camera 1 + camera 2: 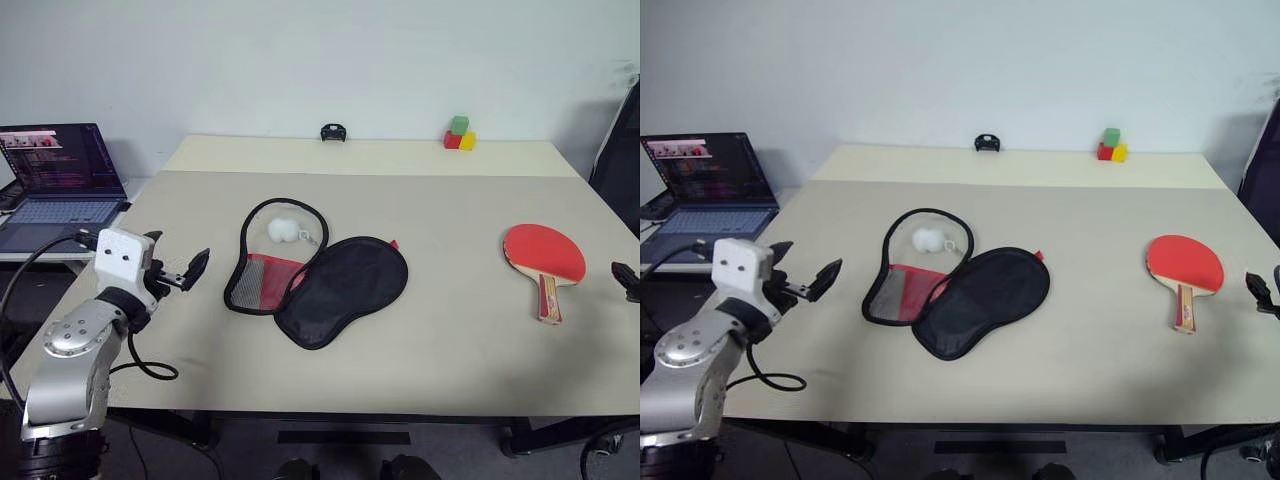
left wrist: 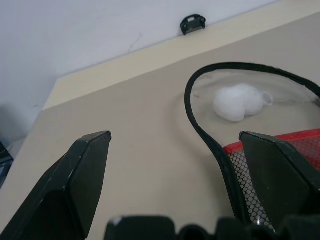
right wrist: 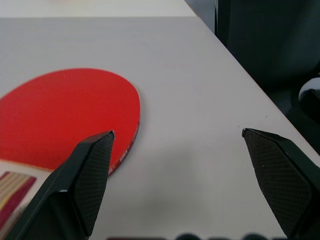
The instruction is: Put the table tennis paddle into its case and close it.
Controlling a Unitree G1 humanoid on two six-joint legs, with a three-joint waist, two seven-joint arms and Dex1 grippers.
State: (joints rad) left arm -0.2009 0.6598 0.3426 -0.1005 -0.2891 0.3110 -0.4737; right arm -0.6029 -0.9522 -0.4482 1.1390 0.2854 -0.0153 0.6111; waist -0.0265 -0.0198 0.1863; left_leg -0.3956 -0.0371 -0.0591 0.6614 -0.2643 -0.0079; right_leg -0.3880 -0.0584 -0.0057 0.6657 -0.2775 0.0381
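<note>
Left eye view: left gripper (image 1: 178, 270) hangs wide open and empty left of the case (image 1: 318, 273), which lies unzipped; right of the case lies the table tennis paddle (image 1: 544, 258), beside the wide-open, empty right gripper (image 3: 180, 185), which should likely approach the handle squarely

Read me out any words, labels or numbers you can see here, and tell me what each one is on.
None can be read.
Laptop screen: lines of text, too small to read.
Paddle handle: red and yellow stripes, no lettering I can make out.
Case: no readable logo.
</note>
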